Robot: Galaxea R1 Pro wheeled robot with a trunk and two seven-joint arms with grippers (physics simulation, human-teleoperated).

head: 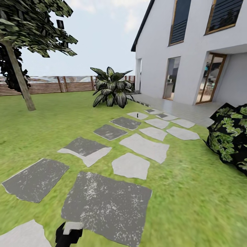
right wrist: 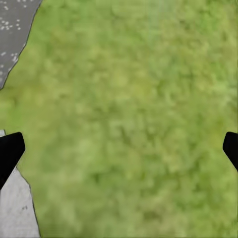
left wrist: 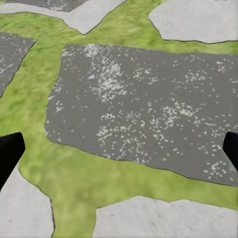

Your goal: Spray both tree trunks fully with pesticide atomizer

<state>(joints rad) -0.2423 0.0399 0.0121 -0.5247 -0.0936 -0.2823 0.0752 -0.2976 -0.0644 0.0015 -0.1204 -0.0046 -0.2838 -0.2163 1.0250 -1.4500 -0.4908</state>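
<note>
The tiny atomizer [head: 137, 115] stands on a far stepping stone [head: 137, 115], well beyond the spread left claw [left wrist: 119, 148]; one tree [head: 20, 80] shows.

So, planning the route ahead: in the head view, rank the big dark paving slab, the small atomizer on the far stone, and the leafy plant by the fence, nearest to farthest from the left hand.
1. Big dark slab, right by the left hand.
2. Atomizer, up the path on a pale stone.
3. Leafy plant, farthest, near the fence.

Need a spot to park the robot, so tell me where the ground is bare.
Free: grass between tree trunk and stepping stones; grass lower right, between stones and dark bush. Crowded: the stone path toward the leafy plant.
</note>
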